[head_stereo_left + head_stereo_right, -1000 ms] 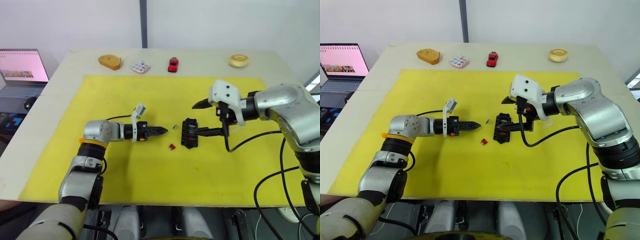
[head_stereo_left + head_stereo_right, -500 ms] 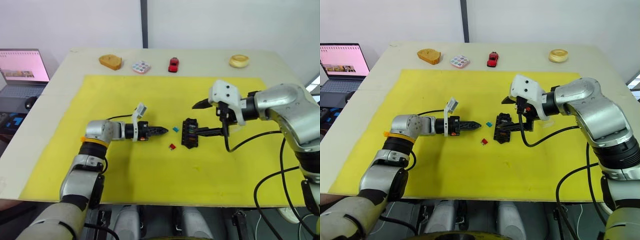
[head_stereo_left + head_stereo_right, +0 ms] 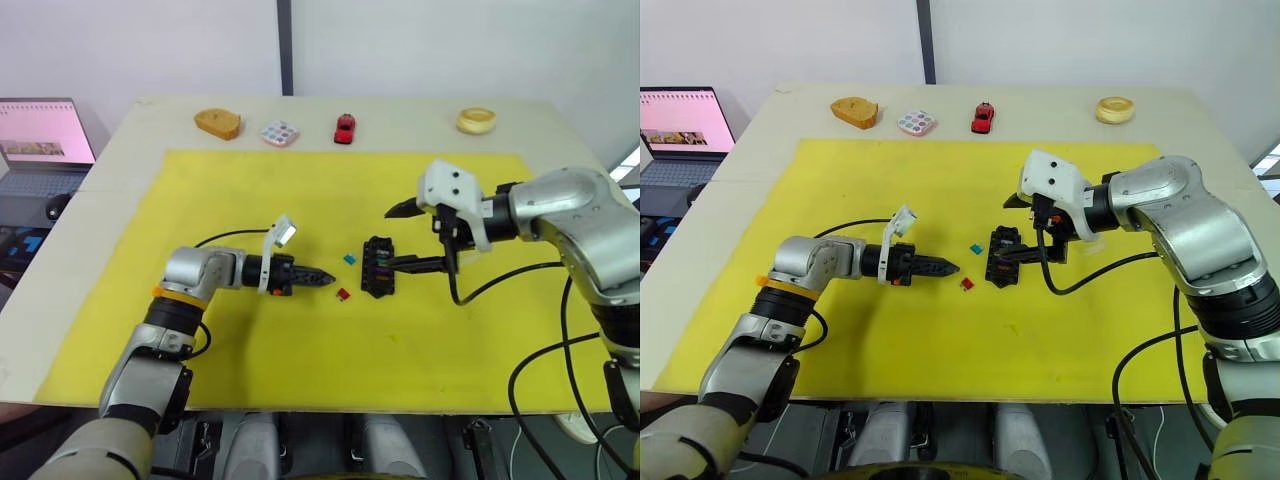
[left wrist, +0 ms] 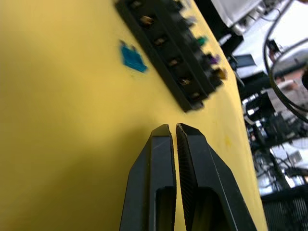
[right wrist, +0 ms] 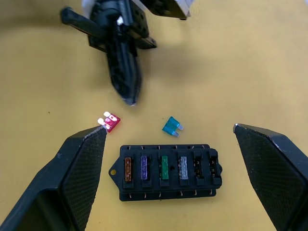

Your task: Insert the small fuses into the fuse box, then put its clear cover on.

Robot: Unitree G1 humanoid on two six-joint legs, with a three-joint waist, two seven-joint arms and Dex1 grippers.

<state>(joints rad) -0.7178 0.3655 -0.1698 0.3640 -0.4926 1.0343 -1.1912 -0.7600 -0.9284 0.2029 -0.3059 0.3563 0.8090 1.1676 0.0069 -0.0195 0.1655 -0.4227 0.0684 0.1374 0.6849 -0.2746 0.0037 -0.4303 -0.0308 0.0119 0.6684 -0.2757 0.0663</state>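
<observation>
I have the fuse box sitting mid-mat, a little toward the mat's right edge, with four fuses seated: amber, purple, green and grey. Two slots at one end are empty.

Change over the last second: the teal fuse, which was barely visible beside the box, now lies flat and in the open on the yellow mat, just beside the box on the side facing my left arm. My left gripper, fingers pressed together and holding nothing, has shifted toward the near edge and now points at the red fuse, close to it but apart.

My right gripper hangs spread wide over the box, touching nothing.

Judgement: teal and red remain to be inserted, and red looks like my next pick. I cannot make out the clear cover.
</observation>
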